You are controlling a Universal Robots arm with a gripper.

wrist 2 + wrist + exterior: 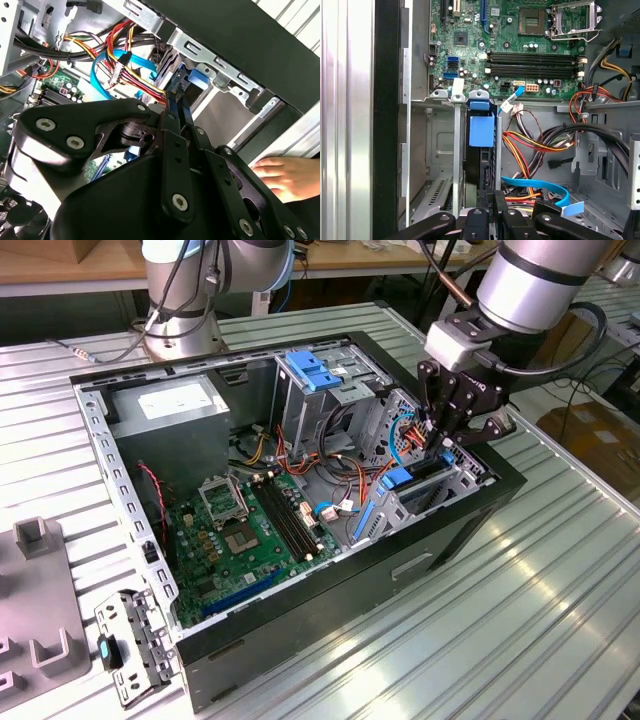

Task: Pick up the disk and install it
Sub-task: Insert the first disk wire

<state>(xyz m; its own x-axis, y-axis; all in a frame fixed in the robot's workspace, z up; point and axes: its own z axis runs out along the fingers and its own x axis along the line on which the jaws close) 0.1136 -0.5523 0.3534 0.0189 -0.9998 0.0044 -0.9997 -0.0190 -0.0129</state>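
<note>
The disk (400, 478) stands on edge in a slot of the metal drive cage (455, 485) at the front corner of the open computer case. Its blue carrier tab (481, 131) shows in the first wrist view. In the second wrist view the blue frame (196, 80) sits between the cage rails. My gripper (443, 445) hangs right over the cage. Its two thin fingers are drawn close together on the disk's near edge in both wrist views, gripper (179, 100) and gripper (494, 196).
Coloured cables (125, 65) and a blue flat cable (540, 185) lie beside the cage. The green motherboard (250, 530), grey power supply (170, 405) and light-blue latch (312, 370) fill the case. A person's hand (285, 176) rests outside the case wall. A grey fixture (35, 590) lies at the exterior view's left.
</note>
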